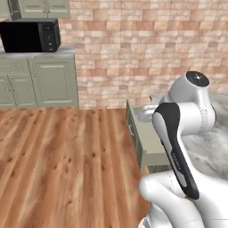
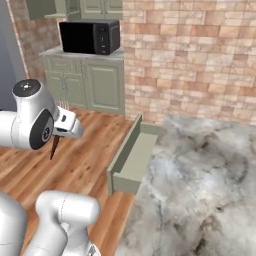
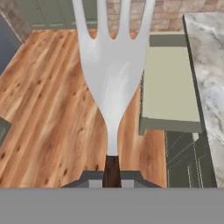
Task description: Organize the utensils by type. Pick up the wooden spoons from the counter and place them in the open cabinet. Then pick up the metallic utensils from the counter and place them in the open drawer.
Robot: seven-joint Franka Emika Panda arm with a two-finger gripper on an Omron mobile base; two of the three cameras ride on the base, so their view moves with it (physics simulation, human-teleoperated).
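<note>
My gripper [image 2: 64, 126] is shut on a metallic utensil, a fork [image 3: 113, 65] with a pale silvery head and a thin dark handle [image 3: 111, 170]. In the hand view the gripper [image 3: 112, 176] clamps the handle, and the tines point away over the wooden floor. The open sage-green drawer [image 2: 131, 160] juts from under the marbled counter [image 2: 200, 170]. The fork [image 2: 56, 140] hangs to its left, above the floor and apart from it. In the hand view the drawer [image 3: 171, 83] lies to the right of the fork. The wooden spoons are out of view. Wall cabinets [image 2: 95, 7] show cropped at the top edge.
A black microwave [image 2: 90, 37] stands on a far counter above sage-green base cabinets [image 2: 85, 85]. A brick wall [image 2: 190, 60] closes the back. Wooden floor [image 1: 67, 160] spreads wide to the left of the drawer [image 1: 141, 133]. My own arm [image 1: 178, 133] covers part of the drawer.
</note>
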